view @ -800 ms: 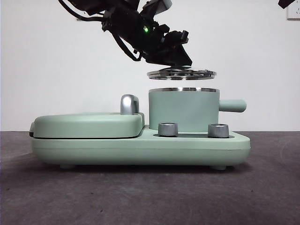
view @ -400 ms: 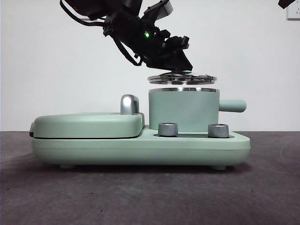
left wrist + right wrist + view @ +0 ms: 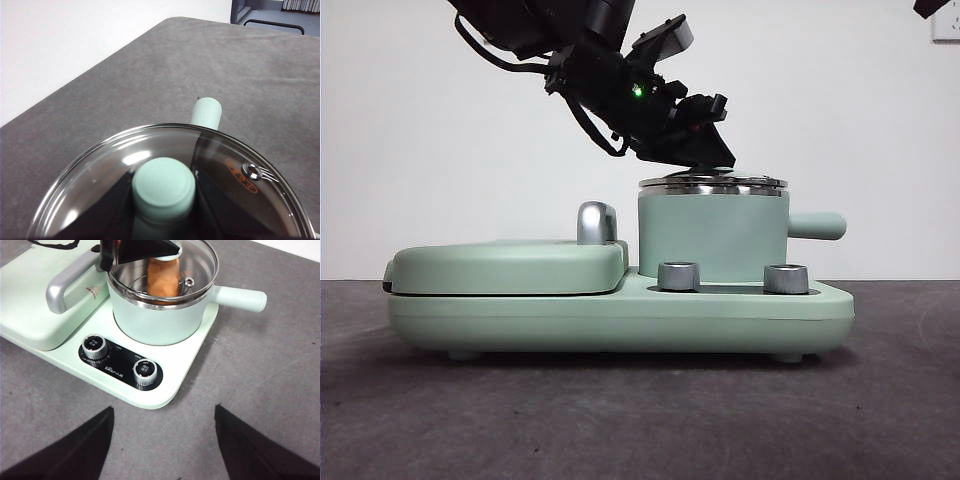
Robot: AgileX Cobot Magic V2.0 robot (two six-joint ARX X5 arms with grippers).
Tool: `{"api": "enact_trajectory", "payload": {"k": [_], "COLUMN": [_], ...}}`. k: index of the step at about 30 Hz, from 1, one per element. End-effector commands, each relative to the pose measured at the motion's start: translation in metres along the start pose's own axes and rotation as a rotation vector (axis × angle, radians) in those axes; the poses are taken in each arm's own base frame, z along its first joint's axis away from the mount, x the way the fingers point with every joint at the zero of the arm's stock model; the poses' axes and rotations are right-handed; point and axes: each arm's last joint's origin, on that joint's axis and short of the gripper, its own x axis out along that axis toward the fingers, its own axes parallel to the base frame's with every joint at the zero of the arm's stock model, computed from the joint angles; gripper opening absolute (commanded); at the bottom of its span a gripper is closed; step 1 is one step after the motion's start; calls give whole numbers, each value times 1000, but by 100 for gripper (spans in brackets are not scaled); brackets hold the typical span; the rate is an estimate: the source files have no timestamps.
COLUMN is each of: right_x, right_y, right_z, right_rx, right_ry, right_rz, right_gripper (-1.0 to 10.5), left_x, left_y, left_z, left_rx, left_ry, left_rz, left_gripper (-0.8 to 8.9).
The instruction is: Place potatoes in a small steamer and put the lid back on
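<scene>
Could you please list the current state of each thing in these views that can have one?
Round glass lid with mint-green knob: seated on the pot's rim.
Mint-green cylindrical steamer pot: covered, on the cooker base.
Orange-brown potato: inside the pot, under the lid.
Flat mint-green griddle lid: closed.
Left gripper: shut on the lid's knob.
Right gripper: open, holding nothing.

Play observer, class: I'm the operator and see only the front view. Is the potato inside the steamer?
Observer: Yes. In the right wrist view the potato shows through the glass lid, inside the steamer.
Operator: How is the lid held?
Observer: The left wrist view shows the left tool shut on the lid's mint knob, one jaw on each side.
</scene>
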Motion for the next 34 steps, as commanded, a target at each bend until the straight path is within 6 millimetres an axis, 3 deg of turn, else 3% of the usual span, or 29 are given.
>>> {"api": "enact_trajectory", "payload": {"k": [1,34], "right_x": [-1,0], "right_y": [1,1], "right_z": [2,2], "right_rx": [10,9], "right_ry": [-9,-9], "right_rz": [5,5], "right_gripper": [312,312], "left_x": [8,9], "left_y": [-2,-10], "left_z": [5,-3], "left_rx": [6,-30], "left_ry": [-30,64], "left_rz": [-10,-44], "left_gripper": [15,15]}}
